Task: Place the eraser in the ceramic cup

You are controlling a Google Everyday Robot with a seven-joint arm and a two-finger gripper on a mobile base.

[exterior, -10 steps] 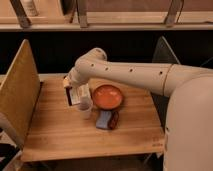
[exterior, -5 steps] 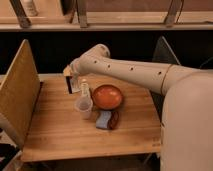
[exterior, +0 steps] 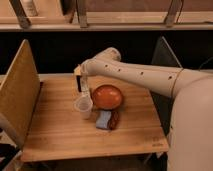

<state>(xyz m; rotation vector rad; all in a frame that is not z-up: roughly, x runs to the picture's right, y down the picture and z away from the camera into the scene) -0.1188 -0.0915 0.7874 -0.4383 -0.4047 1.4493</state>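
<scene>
My gripper (exterior: 78,76) is at the end of the white arm that reaches in from the right. It hangs over the back left of the wooden table (exterior: 55,127). It is shut on the eraser (exterior: 78,83), a flat block that hangs upright, dark on the side I see. The ceramic cup (exterior: 83,106) stands upright on the table, below and in front of the gripper and a little to its right. The eraser is above the table and clear of the cup.
A small clear bottle (exterior: 85,86) stands just right of the gripper, behind the cup. A reddish-brown bowl (exterior: 107,96) sits right of the cup. A blue pad (exterior: 103,120) with a dark object beside it lies in front of the bowl. A slanted board (exterior: 20,90) stands at the table's left edge.
The gripper has moved back and a little to the right, with the eraser in it. The cup, bottle, bowl and pad have not moved.
</scene>
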